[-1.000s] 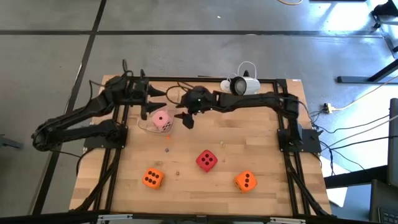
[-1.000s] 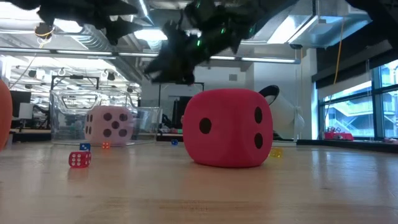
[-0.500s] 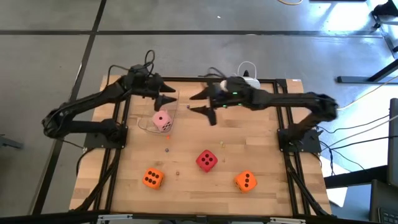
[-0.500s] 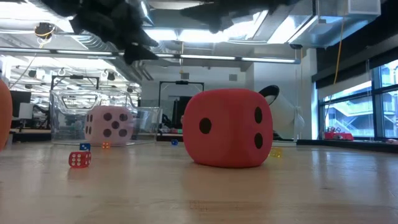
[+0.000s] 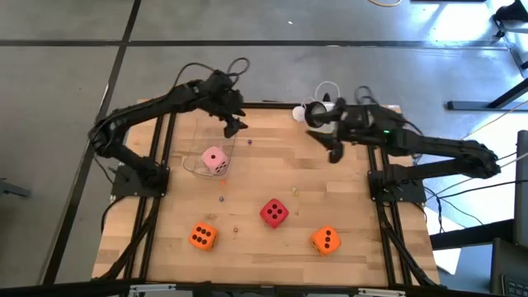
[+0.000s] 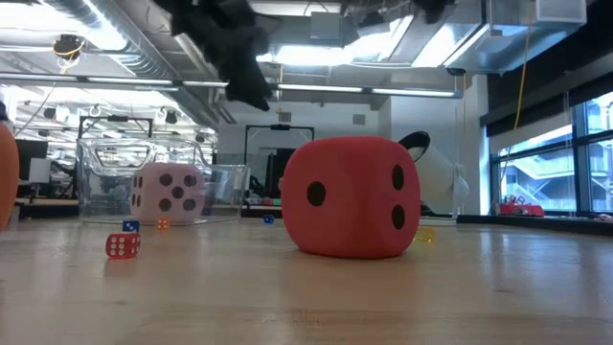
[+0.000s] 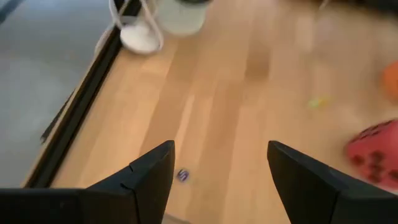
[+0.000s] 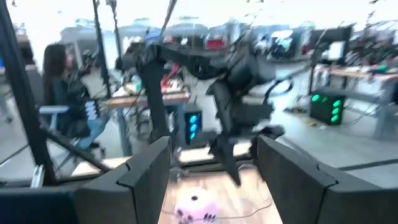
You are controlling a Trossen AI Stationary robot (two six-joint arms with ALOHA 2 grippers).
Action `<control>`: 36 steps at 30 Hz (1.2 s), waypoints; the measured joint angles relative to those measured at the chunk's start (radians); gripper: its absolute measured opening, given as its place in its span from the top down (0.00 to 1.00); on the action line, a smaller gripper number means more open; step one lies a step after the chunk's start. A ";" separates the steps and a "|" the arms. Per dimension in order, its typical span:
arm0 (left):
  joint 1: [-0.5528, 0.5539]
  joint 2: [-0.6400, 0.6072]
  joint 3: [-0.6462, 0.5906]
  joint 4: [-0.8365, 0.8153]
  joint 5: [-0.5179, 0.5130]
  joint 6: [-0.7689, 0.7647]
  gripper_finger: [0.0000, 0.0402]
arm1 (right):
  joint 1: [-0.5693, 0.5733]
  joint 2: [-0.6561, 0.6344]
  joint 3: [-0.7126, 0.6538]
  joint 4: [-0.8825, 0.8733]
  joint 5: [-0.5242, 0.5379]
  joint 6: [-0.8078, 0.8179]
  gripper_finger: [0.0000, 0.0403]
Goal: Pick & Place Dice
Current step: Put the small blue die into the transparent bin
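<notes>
The pink die sits inside a clear container at the table's far left, and also appears as the pink die in the low view. On the bare wood sit the red die and two orange dice. My left gripper hangs open in the air by the far edge, just beyond the container. Also open, my right gripper hovers at the far right, with the pink die ahead of it. Neither holds anything.
A white device with a cable stands at the far edge between the grippers. Tiny dice lie scattered on the wood: a red one and a blue one. A person sits beyond the table's left side.
My right gripper has drawn away from the pink die, travelling toward the table's right edge. My left arm has come down and its gripper has shifted a little to the right along the far edge. The dice have stayed where they were.
</notes>
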 joint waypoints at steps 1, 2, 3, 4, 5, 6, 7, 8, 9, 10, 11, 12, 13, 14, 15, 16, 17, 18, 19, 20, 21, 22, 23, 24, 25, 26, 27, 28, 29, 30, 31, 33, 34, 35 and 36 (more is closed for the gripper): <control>-0.011 0.033 0.035 -0.036 -0.023 0.026 0.37 | 0.004 -0.036 -0.021 0.001 0.007 0.001 0.40; -0.021 0.064 0.069 -0.075 -0.039 0.062 0.37 | 0.007 -0.071 -0.042 -0.001 0.010 0.004 0.40; -0.032 0.093 0.096 -0.104 -0.055 0.102 0.37 | 0.008 -0.103 -0.060 -0.002 0.011 0.006 0.40; -0.044 0.121 0.120 -0.129 -0.066 0.141 0.37 | 0.008 -0.134 -0.076 -0.005 0.011 0.009 0.40; -0.055 0.149 0.141 -0.149 -0.078 0.178 0.37 | 0.009 -0.164 -0.091 -0.007 0.009 0.010 0.40; -0.066 0.176 0.160 -0.165 -0.083 0.210 0.37 | 0.010 -0.192 -0.102 -0.005 0.005 0.011 0.40; -0.076 0.200 0.176 -0.177 -0.083 0.236 0.37 | 0.011 -0.218 -0.113 -0.007 0.003 0.011 0.40; -0.085 0.226 0.189 -0.187 -0.083 0.253 0.37 | 0.011 -0.242 -0.122 -0.017 0.002 0.011 0.40; -0.093 0.249 0.201 -0.194 -0.083 0.263 0.37 | 0.011 -0.264 -0.129 -0.028 0.001 0.011 0.40; -0.101 0.271 0.211 -0.199 -0.083 0.267 0.37 | 0.011 -0.288 -0.134 -0.044 0.001 0.011 0.40; -0.107 0.291 0.218 -0.205 -0.083 0.273 0.37 | 0.011 -0.312 -0.139 -0.055 0.000 0.010 0.40; -0.115 0.311 0.223 -0.211 -0.084 0.279 0.37 | 0.011 -0.336 -0.142 -0.061 -0.001 0.008 0.40; -0.123 0.328 0.225 -0.215 -0.085 0.290 0.37 | 0.011 -0.362 -0.145 -0.074 -0.003 0.005 0.40; -0.131 0.343 0.224 -0.218 -0.092 0.303 0.37 | 0.011 -0.388 -0.150 -0.089 -0.003 0.000 0.40; -0.137 0.358 0.223 -0.221 -0.107 0.315 0.37 | 0.011 -0.410 -0.155 -0.104 -0.004 -0.006 0.40; -0.146 0.374 0.223 -0.226 -0.132 0.324 0.37 | 0.011 -0.432 -0.160 -0.117 -0.003 -0.013 0.40; -0.154 0.389 0.223 -0.226 -0.165 0.330 0.37 | 0.011 -0.454 -0.167 -0.137 -0.003 -0.015 0.40; -0.158 0.401 0.223 -0.225 -0.198 0.335 0.37 | 0.011 -0.473 -0.174 -0.155 -0.003 -0.015 0.40; -0.162 0.413 0.223 -0.225 -0.226 0.340 0.37 | 0.011 -0.490 -0.181 -0.164 -0.003 -0.015 0.40; -0.163 0.424 0.223 -0.225 -0.244 0.341 0.37 | 0.011 -0.506 -0.187 -0.176 -0.003 -0.015 0.40; -0.163 0.435 0.223 -0.224 -0.254 0.341 0.37 | 0.011 -0.523 -0.191 -0.193 -0.003 -0.016 0.40; -0.161 0.446 0.223 -0.223 -0.255 0.340 0.37 | 0.011 -0.536 -0.193 -0.209 -0.003 -0.016 0.40; -0.157 0.456 0.223 -0.224 -0.246 0.332 0.37 | 0.011 -0.547 -0.193 -0.224 -0.002 -0.016 0.40; -0.151 0.465 0.223 -0.227 -0.223 0.322 0.37 | 0.011 -0.555 -0.193 -0.238 -0.002 -0.016 0.40; -0.144 0.474 0.223 -0.231 -0.191 0.314 0.37 | 0.011 -0.563 -0.193 -0.252 -0.002 -0.017 0.40; -0.136 0.482 0.223 -0.232 -0.161 0.305 0.37 | 0.011 -0.570 -0.193 -0.265 -0.001 -0.019 0.40; -0.129 0.486 0.223 -0.230 -0.147 0.293 0.37 | 0.011 -0.575 -0.193 -0.271 0.001 -0.022 0.40; -0.120 0.490 0.223 -0.230 -0.142 0.285 0.37 | 0.011 -0.578 -0.193 -0.276 0.000 -0.024 0.40; -0.113 0.491 0.223 -0.228 -0.143 0.280 0.37 | 0.011 -0.581 -0.193 -0.286 0.001 -0.028 0.40; -0.105 0.491 0.223 -0.218 -0.149 0.277 0.37 | 0.011 -0.581 -0.193 -0.295 0.001 -0.035 0.40; -0.096 0.491 0.223 -0.205 -0.153 0.272 0.37 | 0.011 -0.581 -0.193 -0.302 0.001 -0.042 0.40; -0.082 0.491 0.223 -0.185 -0.154 0.255 0.37 | 0.011 -0.581 -0.193 -0.311 0.001 -0.046 0.40; -0.076 0.491 0.223 -0.175 -0.156 0.243 0.37 | 0.011 -0.581 -0.193 -0.312 0.001 -0.048 0.40; -0.071 0.491 0.223 -0.171 -0.157 0.235 0.37 | 0.011 -0.581 -0.193 -0.313 0.001 -0.050 0.40; -0.065 0.491 0.223 -0.171 -0.158 0.231 0.37 | 0.011 -0.581 -0.193 -0.313 0.001 -0.050 0.40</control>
